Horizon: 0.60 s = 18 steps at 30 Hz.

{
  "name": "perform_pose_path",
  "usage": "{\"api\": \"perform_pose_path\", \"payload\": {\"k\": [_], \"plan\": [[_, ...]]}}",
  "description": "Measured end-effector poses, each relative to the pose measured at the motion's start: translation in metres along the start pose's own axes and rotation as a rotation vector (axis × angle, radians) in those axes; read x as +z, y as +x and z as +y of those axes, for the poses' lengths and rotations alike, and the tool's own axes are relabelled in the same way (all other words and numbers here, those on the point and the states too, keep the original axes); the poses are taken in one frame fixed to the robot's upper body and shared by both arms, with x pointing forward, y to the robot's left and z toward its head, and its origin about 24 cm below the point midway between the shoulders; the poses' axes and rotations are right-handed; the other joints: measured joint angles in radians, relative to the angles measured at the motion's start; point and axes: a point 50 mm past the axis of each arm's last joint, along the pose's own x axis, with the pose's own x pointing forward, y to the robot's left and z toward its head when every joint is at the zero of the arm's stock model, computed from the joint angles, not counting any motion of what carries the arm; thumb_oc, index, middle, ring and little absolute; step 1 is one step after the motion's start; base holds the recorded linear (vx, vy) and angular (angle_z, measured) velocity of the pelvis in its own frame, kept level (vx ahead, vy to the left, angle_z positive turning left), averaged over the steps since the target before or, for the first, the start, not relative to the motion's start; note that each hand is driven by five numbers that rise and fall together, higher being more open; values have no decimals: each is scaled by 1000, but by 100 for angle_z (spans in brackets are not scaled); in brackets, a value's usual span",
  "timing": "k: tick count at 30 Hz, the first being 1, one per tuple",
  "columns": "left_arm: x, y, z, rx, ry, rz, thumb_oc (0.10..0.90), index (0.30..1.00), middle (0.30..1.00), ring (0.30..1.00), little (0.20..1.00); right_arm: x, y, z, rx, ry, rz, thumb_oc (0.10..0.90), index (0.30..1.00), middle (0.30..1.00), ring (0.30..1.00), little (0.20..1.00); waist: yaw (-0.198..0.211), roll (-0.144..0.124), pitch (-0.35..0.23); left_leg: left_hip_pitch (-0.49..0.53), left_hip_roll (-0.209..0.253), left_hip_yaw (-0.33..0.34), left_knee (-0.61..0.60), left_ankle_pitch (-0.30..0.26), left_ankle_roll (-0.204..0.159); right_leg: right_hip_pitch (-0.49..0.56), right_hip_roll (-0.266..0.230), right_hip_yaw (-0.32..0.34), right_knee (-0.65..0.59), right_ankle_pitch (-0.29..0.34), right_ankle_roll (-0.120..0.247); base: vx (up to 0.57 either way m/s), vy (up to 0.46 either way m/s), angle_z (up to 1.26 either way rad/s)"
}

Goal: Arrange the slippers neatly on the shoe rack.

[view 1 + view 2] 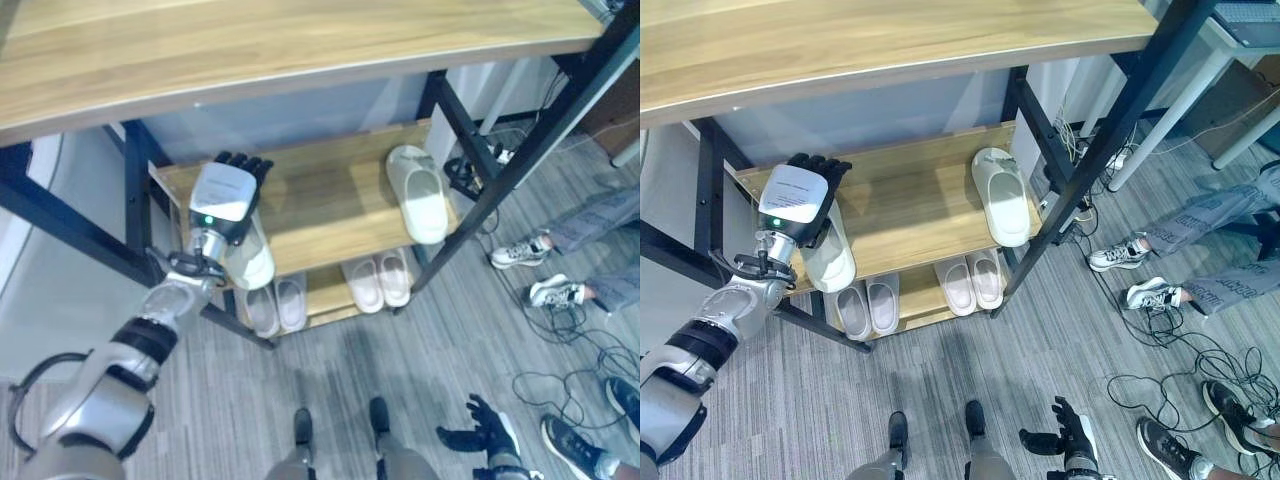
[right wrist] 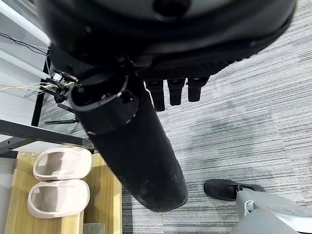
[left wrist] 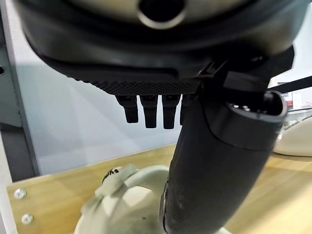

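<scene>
Two cream, thick-soled foam slippers on the middle wooden shelf [image 1: 910, 215] of the black-framed shoe rack: one [image 1: 1001, 196] lying near the right edge, toe toward the front, the other [image 1: 830, 262] at the front left corner, overhanging the edge. Left hand [image 1: 800, 197] over that left slipper, fingers straight and released, thumb against it, gripping nothing. Right hand [image 1: 1065, 438] low over the grey floor, fingers relaxed, empty. Two paler pairs [image 1: 918, 292] on the bottom shelf.
</scene>
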Motion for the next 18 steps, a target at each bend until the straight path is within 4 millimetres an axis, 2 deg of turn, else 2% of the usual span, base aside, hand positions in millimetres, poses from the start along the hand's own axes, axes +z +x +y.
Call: {"api": "perform_pose_path", "payload": {"k": [1,2,3,7,12,14,15,17,18], "plan": [[-3,1,0,-1,9,15,800,900,900,900,900,0,0,-1,1,-5,-2,800,900,900,900,900,0,0,1,-3,0,7,0,0,0,-3,0,2,0,0,0,-31,17,-4],[-5,2,1,-1,15,24,584,575,575,575,575,1,1,-1,1,-10,-5,800,900,900,900,900,1,0,1,-6,0,8,0,0,0,-7,0,4,0,2,1,-42,22,-5],[-8,3,1,-4,21,33,400,300,300,300,300,2,1,-2,2,-14,-8,800,900,900,900,900,1,0,1,-9,0,10,0,0,0,-11,0,5,0,3,1,-51,27,-7],[-14,3,-5,-42,57,49,400,300,300,300,300,5,3,-4,-1,-18,-18,800,900,900,900,900,0,-3,12,-12,-1,14,0,0,0,-16,-1,10,0,6,3,-20,8,-2],[-5,7,-3,-8,34,50,400,300,300,300,300,9,5,-3,-1,-14,-29,800,900,900,900,900,0,-5,30,-14,-1,14,0,0,0,-18,-1,10,0,7,3,0,0,0],[8,9,0,36,-46,58,400,300,300,300,300,11,6,-2,2,-14,-36,800,900,900,900,900,3,-7,36,-16,-1,13,0,0,0,-19,-1,9,0,7,3,0,0,0],[24,12,3,64,-106,31,400,300,300,300,300,15,6,0,6,-11,-51,800,900,900,900,900,3,-13,41,-18,-1,13,0,0,0,-20,-1,9,0,7,3,0,0,0],[41,11,7,93,-159,-26,400,300,300,300,300,22,8,1,9,-3,-82,800,900,900,900,900,-1,-21,48,-19,-2,15,0,0,1,-23,-2,11,0,8,4,-14,-12,-2],[59,14,14,129,-216,-73,400,300,300,300,300,26,9,1,-4,0,-98,800,900,900,900,900,-2,-23,50,-28,-3,16,0,1,2,-33,-3,11,1,9,7,-17,-16,-4]]}}
